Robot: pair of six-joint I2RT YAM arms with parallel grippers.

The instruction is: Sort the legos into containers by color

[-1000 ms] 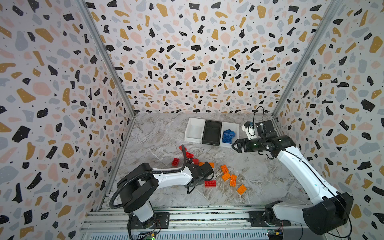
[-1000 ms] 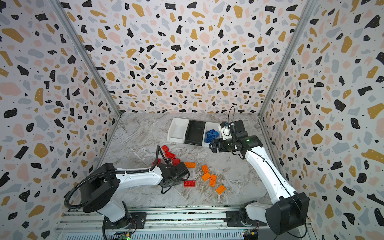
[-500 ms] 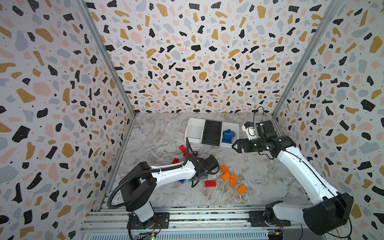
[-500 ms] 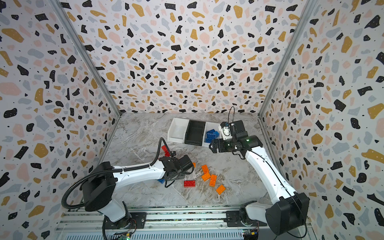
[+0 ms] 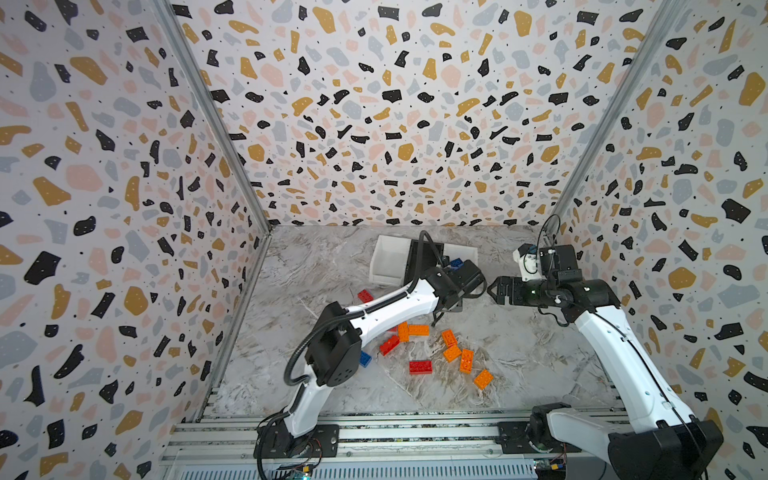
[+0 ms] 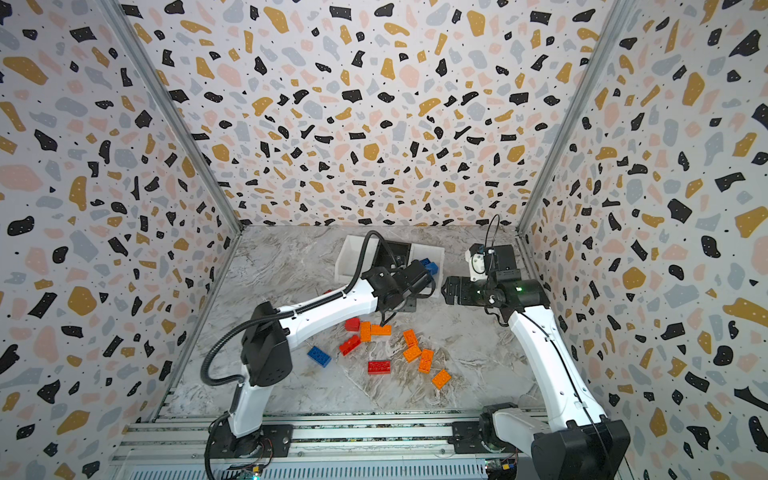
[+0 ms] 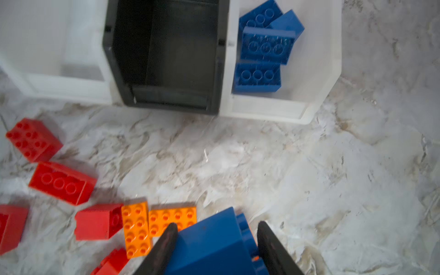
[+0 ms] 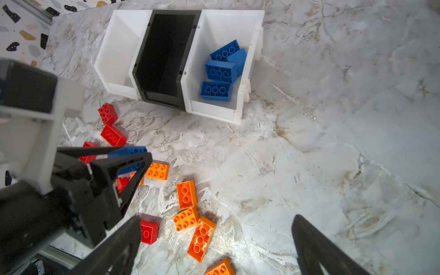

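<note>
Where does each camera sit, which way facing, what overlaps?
Both top views: high above the bases, looking down at the marble tabletop; white left arm and right arm show.
Left wrist: on the left arm, facing past the left end effector, shut on a blue studded plastic brick, toward the white and black plastic bins.
Right wrist: on the right arm, facing past the open right end effector at the tabletop; the left end effector shows too.
Shared: both wrist views show the bins and that brick.

3 bins (2 wht, 1 blk), 6 orange legos, 6 red legos, 6 blue legos.
</note>
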